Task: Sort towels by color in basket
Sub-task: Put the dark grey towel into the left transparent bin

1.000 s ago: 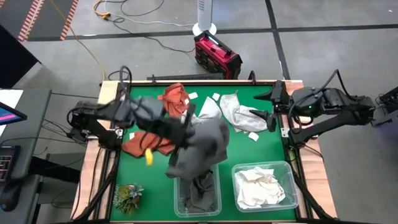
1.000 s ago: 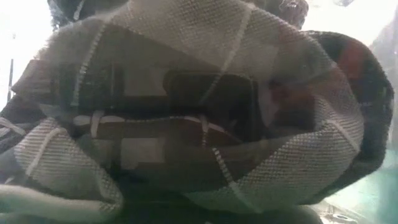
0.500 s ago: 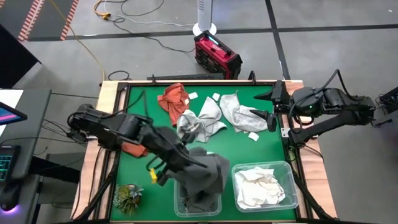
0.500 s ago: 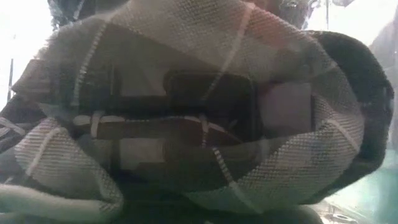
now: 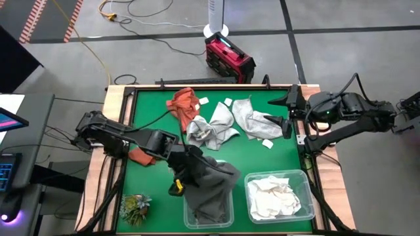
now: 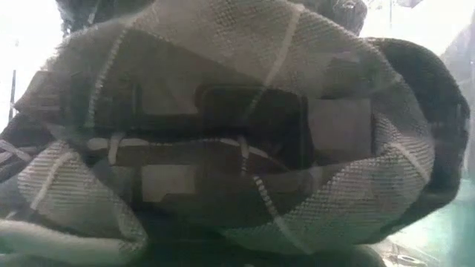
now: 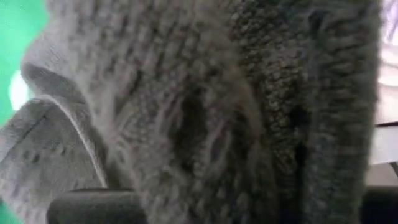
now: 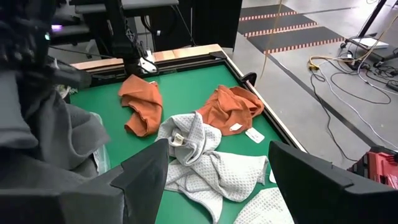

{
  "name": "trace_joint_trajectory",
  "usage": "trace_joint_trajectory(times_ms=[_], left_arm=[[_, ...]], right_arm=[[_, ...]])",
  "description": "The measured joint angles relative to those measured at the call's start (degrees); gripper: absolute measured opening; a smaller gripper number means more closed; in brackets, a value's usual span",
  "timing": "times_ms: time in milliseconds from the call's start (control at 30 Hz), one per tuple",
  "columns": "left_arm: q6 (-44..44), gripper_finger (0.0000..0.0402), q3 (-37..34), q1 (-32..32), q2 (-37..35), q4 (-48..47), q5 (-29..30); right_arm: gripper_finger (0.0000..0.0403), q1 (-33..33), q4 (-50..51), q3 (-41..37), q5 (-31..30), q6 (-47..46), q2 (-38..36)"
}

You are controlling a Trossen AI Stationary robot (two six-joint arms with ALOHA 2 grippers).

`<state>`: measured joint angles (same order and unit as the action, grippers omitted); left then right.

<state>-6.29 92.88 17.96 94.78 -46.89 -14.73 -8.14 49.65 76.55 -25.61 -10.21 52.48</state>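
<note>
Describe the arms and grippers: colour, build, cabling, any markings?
Both arms are dark, near-black, jointed links. The left arm carries a yellow marking near the left gripper. The right arm has a black cable looping over it; the right gripper has broad, flat, matte black fingers.

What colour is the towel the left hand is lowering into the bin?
Dark grey. The towel in the left hand shows best in the high view.

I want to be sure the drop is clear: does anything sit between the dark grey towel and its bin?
Nothing visible does. The left gripper holds the dark grey towel, which hangs into the clear plastic bin holding more dark cloth.
</note>
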Motion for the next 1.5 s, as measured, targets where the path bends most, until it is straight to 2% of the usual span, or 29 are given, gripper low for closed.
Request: trace_joint_trajectory(times_ms=[333,567,767,967,1033,1167,1300,1500], left_arm=[[-7.07,0.0018,0.49,-0.82,10.36,-0.96,0.46],[-6.69,0.0025,5.72,0.07,16.93,-3.24,8.21],[-1.2,0.0023,12.03,2.37,22.1,-10.57,14.42],[16.66,0.0024,13.57,6.08,23.57,-12.09,23.84],[18.83,0.0024,13.57,6.95,23.44,-11.17,26.21],[14.3,0.0024,13.74,6.84,24.15,-8.8,26.83],[9.12,0.0021,13.6,5.95,26.14,-10.74,27.32],[8.9,0.0021,13.7,5.92,28.33,-13.68,27.41]], right_arm=[[0.0306,0.04,0.13,0.0,0.0,-0.24,0.01],[0.0306,0.04,0.87,0.0,0.0,-0.52,0.01],[0.0306,0.04,1.38,0.0,0.0,-0.93,0.01],[0.0306,0.04,1.35,0.0,0.0,-1.5,0.01],[0.0306,0.04,1.35,0.0,0.0,-2.21,0.01],[0.0306,0.04,1.57,0.0,0.0,-3.61,0.03],[0.0306,-0.03,1.57,0.05,0.0,-4.9,0.45],[0.0306,-0.11,1.48,0.07,0.0,-4.99,2.03]])
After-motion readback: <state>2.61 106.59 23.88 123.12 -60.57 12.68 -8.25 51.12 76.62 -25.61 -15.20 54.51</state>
